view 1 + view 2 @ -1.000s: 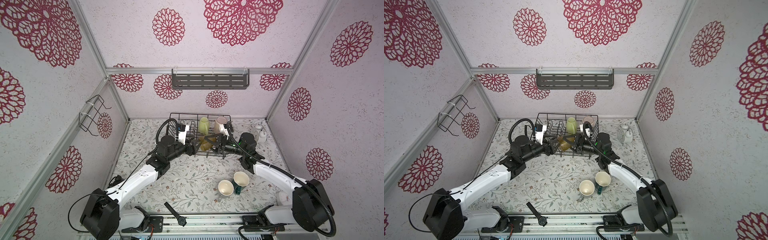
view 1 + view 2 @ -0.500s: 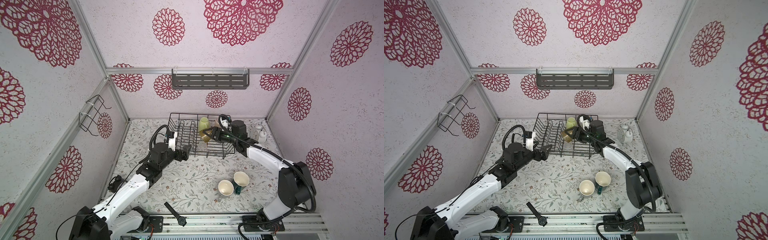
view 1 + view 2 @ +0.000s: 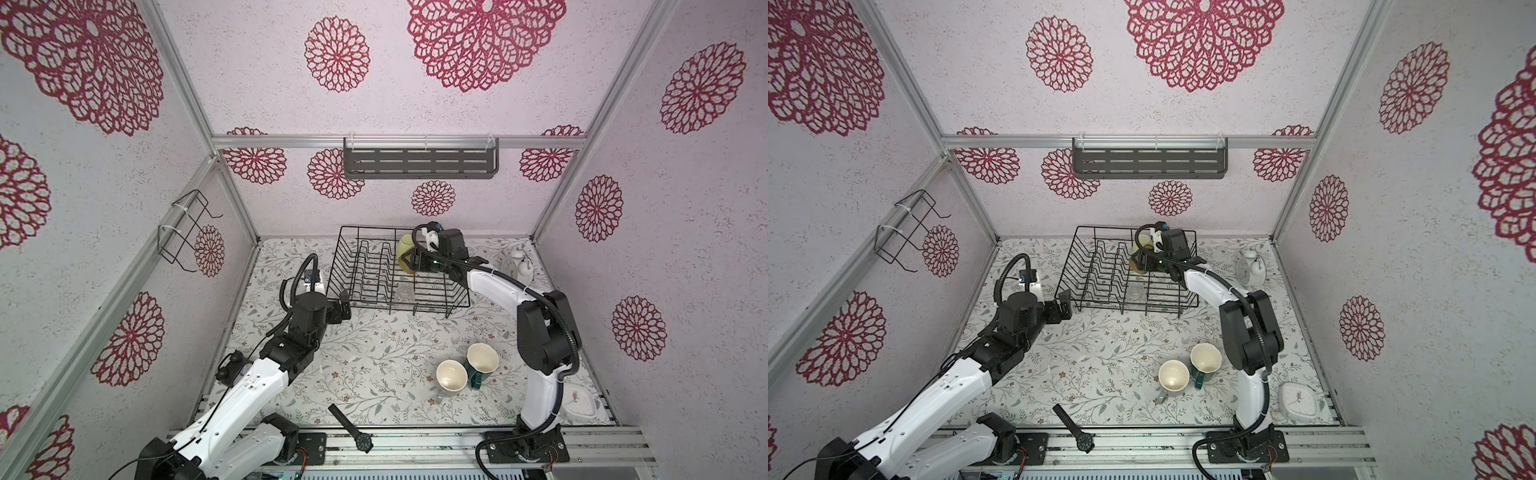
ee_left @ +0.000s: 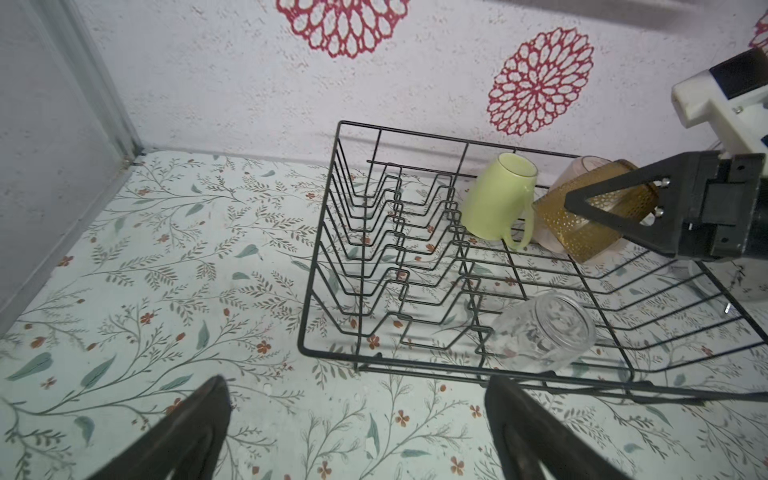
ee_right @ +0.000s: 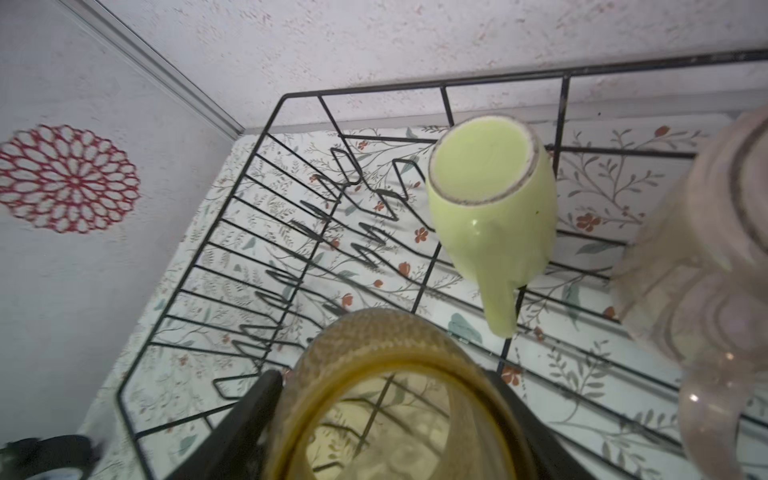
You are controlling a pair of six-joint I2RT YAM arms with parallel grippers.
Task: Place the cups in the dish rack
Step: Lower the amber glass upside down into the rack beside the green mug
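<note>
The black wire dish rack [image 3: 457,297] [image 3: 1187,297] [image 4: 332,232] [image 5: 199,266] stands at the back of the table. Inside it a pale yellow-green mug [image 3: 403,247] [image 4: 496,197] [image 5: 490,199] rests upside down beside a pink mug [image 4: 582,168] [image 5: 715,270]. A small clear glass [image 3: 404,292] [image 4: 544,336] lies on its side near the rack's front. My right gripper [image 3: 411,262] [image 3: 1142,262] [image 5: 386,388] is shut on the amber tumbler [image 4: 590,216] [image 5: 399,374], tilted over the rack's back. My left gripper [image 3: 343,305] [image 3: 1064,305] [image 4: 355,382] is open and empty off the rack's front left corner. A grey mug [image 3: 451,376] and a dark teal mug [image 3: 482,359] stand upright on the table.
An alarm clock [image 3: 515,266] stands right of the rack. Near the table's front edge lie a white square clock [image 3: 579,401] and a wristwatch [image 3: 353,428]. A wire holder [image 3: 187,232] hangs on the left wall and a slotted shelf [image 3: 419,162] on the back wall.
My left gripper opened and drew back from the rack's front to its front left corner. My right gripper carried the amber tumbler from the rack's front towards its back, next to the yellow-green mug.
</note>
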